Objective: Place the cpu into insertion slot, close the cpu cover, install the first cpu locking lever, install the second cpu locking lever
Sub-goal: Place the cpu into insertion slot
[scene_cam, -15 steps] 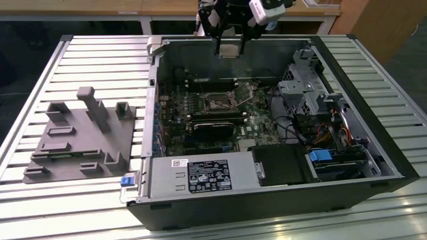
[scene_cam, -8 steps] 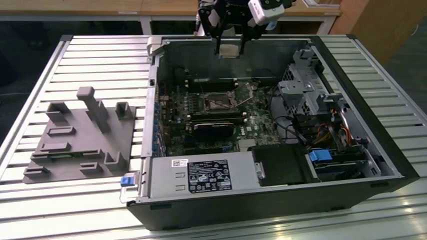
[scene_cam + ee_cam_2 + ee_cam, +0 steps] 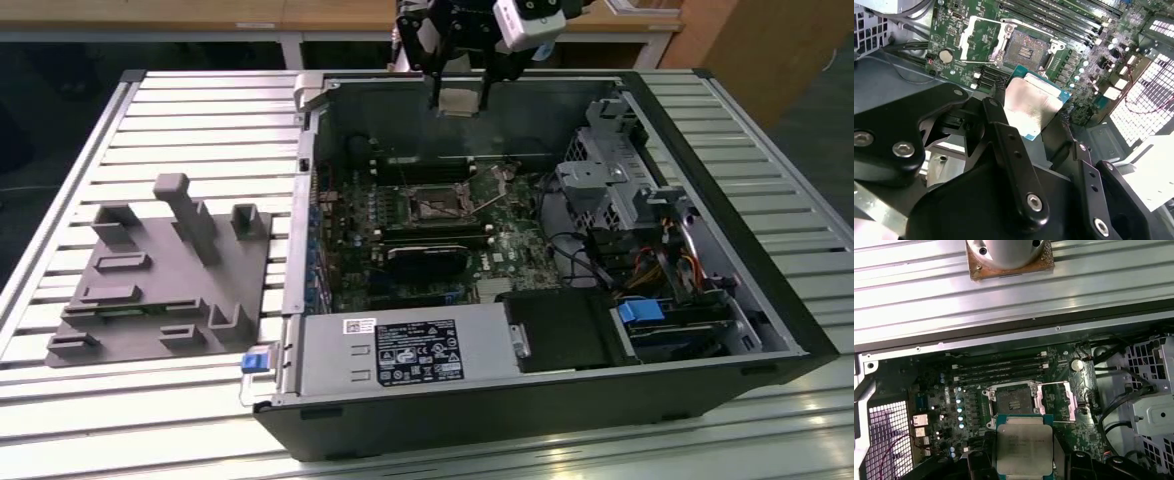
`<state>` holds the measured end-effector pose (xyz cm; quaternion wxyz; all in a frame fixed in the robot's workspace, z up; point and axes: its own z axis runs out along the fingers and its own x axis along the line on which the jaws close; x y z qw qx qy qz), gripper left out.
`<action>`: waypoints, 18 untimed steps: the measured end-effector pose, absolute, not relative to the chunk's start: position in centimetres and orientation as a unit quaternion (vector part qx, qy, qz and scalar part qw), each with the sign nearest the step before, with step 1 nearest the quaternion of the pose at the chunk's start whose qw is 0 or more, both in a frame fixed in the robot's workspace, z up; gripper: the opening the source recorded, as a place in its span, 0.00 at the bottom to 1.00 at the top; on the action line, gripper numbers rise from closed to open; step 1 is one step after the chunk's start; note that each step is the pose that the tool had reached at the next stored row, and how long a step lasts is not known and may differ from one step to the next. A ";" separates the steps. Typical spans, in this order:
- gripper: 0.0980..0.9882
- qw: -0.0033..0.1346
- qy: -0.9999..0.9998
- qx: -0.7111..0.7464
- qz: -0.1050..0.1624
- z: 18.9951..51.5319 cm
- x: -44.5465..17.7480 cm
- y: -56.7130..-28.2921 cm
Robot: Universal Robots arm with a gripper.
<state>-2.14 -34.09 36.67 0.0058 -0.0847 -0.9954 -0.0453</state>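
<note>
My gripper [image 3: 458, 98] hangs over the far wall of the open computer case, shut on the cpu [image 3: 458, 101], a pale silver square chip. In both wrist views the cpu [image 3: 1034, 107] [image 3: 1023, 447] sits between the black fingers [image 3: 1004, 132] [image 3: 1077, 462], which press on two opposite edges. The insertion slot [image 3: 433, 204] [image 3: 1026, 50] [image 3: 1015, 401] lies bare on the green motherboard, well below the chip. The cpu cover [image 3: 980, 37] [image 3: 1056, 399], a silver frame, stands flipped open beside the slot. Thin lever wires [image 3: 1019, 22] run along the socket's rim.
A grey power supply box [image 3: 400, 350] fills the case's near side. A black heatsink block [image 3: 427, 262] sits just before the socket. The drive cage [image 3: 607, 185] and cables [image 3: 641, 265] crowd the exterior view's right. A grey fixture [image 3: 160, 270] rests on the slatted table [image 3: 174, 110].
</note>
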 end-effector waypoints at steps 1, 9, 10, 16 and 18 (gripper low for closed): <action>0.49 0.006 -0.995 -0.088 -0.045 36.7 -2.1 -34.1; 0.49 0.005 -0.994 -0.104 -0.045 36.6 -2.1 -34.1; 0.49 0.005 -0.993 -0.106 -0.045 36.6 -2.1 -34.1; 0.49 0.004 -0.992 -0.117 -0.046 36.6 -2.1 -34.1; 0.49 0.004 -0.992 -0.120 -0.046 36.6 -2.1 -34.1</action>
